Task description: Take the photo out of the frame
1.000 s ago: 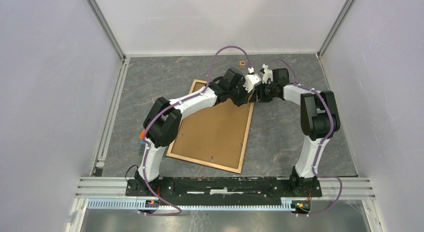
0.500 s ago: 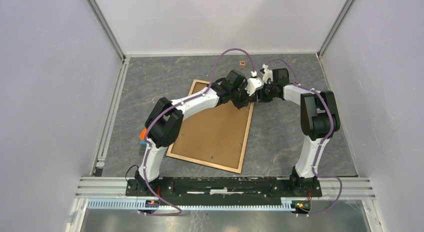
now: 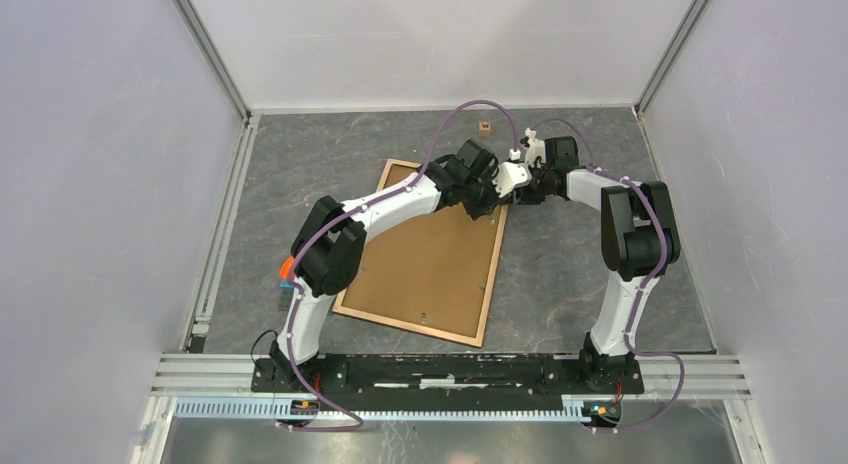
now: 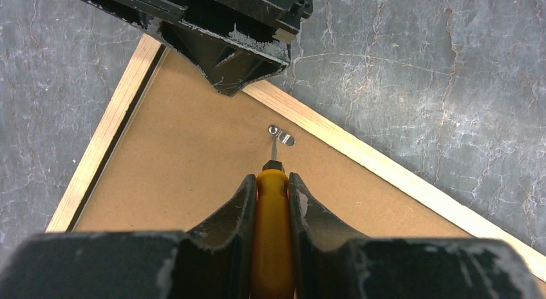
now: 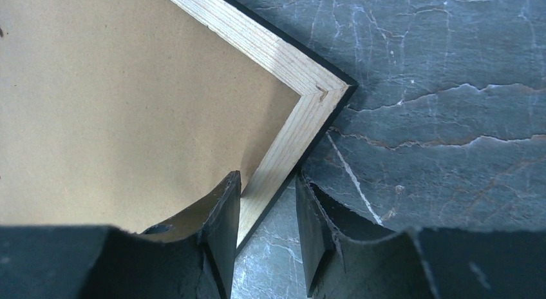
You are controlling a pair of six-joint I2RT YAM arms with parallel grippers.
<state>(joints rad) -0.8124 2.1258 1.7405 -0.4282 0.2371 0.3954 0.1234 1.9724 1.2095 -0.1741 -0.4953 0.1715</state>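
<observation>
Your frame lies face down mid-table, brown fibreboard back up and light wood rail all round. It sits skewed, so its far right corner points at both wrists. Just inside that corner there's a little metal turn clip. Your left gripper is pinching an orange-handled screwdriver, with the tip right at the clip. Your right gripper straddles the wood rail just beside the corner, jaws spread. One finger is on the backing side, the other outside over the grey table, and a sliver of table shows between that one and the frame's black edge. Far back, a small wooden block sits well apart.
</observation>
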